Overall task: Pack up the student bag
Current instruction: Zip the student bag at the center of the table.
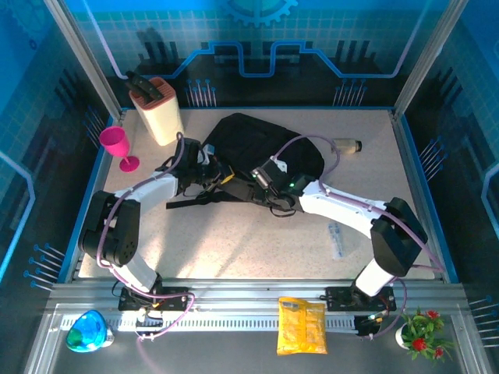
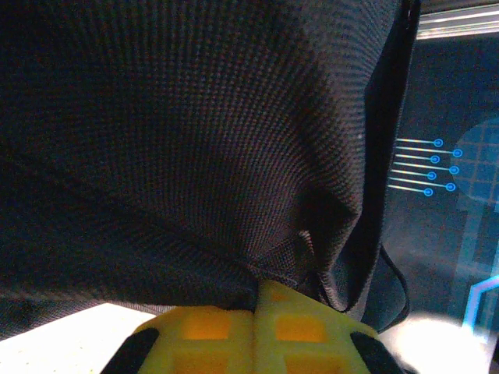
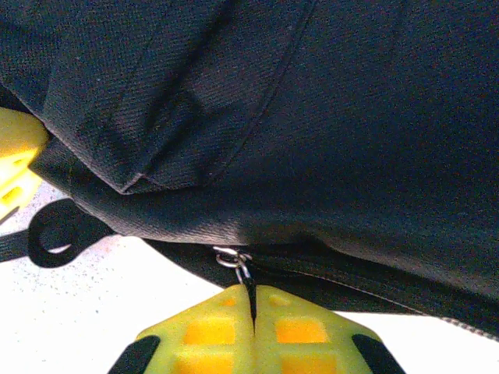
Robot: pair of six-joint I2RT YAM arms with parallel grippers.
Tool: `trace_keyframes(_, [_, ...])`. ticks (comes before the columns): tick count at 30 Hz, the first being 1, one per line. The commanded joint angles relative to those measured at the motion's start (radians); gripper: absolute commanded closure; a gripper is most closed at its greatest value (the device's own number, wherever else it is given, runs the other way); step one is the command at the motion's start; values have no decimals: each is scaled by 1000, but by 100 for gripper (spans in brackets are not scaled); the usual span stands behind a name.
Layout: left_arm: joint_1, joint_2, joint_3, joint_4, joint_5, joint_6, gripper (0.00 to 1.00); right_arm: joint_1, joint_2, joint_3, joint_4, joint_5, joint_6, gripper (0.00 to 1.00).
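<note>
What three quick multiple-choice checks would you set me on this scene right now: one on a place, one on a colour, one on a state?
1. Where does the pink plastic goblet stand relative to the large black fabric backpack?
A. on top of it
B. to its left
C. to its right

2. What colour is the flat plastic packet at the near edge of the top view?
A. yellow
B. white
C. green

3. How is the right claw?
A. wide open
B. shut on nothing
C. shut on the backpack's zipper pull

Answers:
1 B: in the top view the goblet stands left of the backpack.
2 A: the packet is bright yellow.
3 C: the right wrist view shows the fingers pressed together on the black pull.
</note>
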Motion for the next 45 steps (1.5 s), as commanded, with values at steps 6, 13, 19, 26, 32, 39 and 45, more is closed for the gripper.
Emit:
trace_keyframes(6, [22,29,7,46,-60,-21,100,-17,-95,-75,-115,56,-2,100])
trace_keyframes(13, [23,39,13,35,-70,-18,100,-32,-118,-92,-162,89,2,100])
trace_keyframes(19, [26,34,13,26,-136,-34,100,-42,-185,-126,-223,157,2,100])
trace_keyframes(26, [37,53,17,43,-172,-60,100,-105,-260,-207,-250,156,1,100])
trace_keyframes(32, [40,78,39,30,-168,-55,100,-186,-306,-232,-224,119,-68,100])
trace_keyframes(39, [36,96,59,75,-91,-58,100,-175,-237,-170,-80,-147,-242,100])
trace_keyframes(45, [14,100,68,94,-52,-62,100,-84,-109,-26,-49,-221,-275,100])
